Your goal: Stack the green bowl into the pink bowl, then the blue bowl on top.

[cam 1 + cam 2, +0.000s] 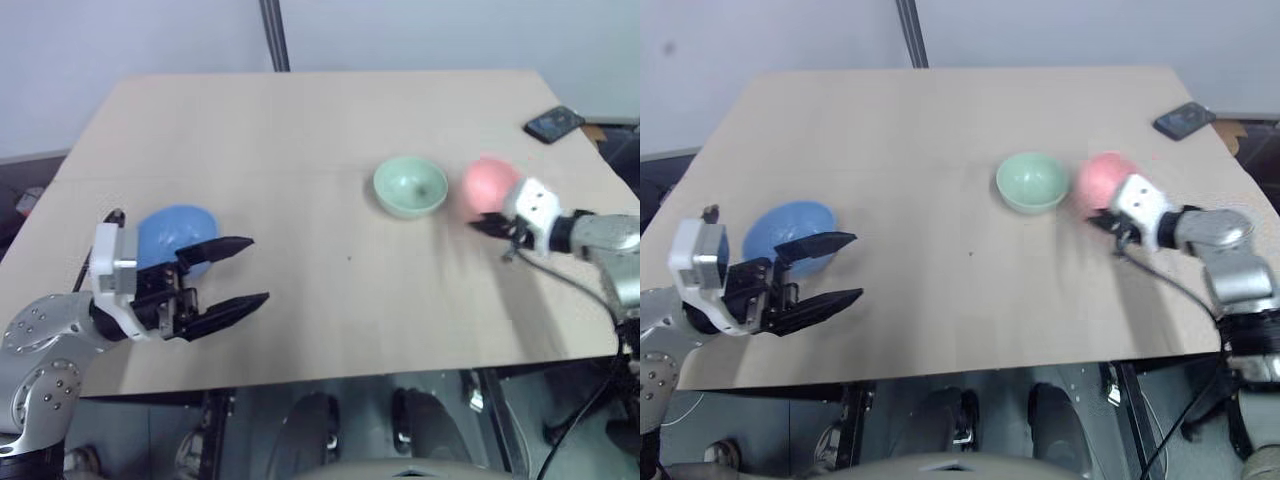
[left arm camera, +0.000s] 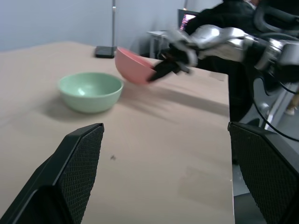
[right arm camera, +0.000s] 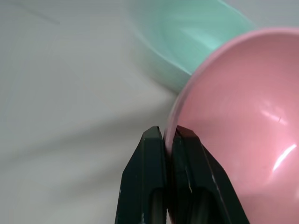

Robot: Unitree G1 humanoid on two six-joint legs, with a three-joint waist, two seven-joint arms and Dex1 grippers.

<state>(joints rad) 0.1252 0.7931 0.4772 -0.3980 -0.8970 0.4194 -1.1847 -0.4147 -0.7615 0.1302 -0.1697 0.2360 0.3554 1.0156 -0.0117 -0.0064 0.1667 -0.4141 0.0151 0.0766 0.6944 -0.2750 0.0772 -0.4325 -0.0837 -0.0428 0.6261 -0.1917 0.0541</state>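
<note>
The right gripper [image 3: 169,135] has its two black fingers pinched together on the rim of the pink bowl [image 3: 238,121], which is tilted up off the table [image 1: 300,160] just beside the green bowl [image 1: 410,186]. The green bowl sits upright on the wood, smooth and plain. The left gripper [image 1: 240,272] hovers with its jaws spread wide apart, holding nothing, its textured pads [image 2: 79,163] pointing across the table. The blue bowl [image 1: 172,235] rests just behind it, partly hidden by the fingers. A dark phone [image 1: 553,123] lies at the table's far right corner, well apart from the bowls.
</note>
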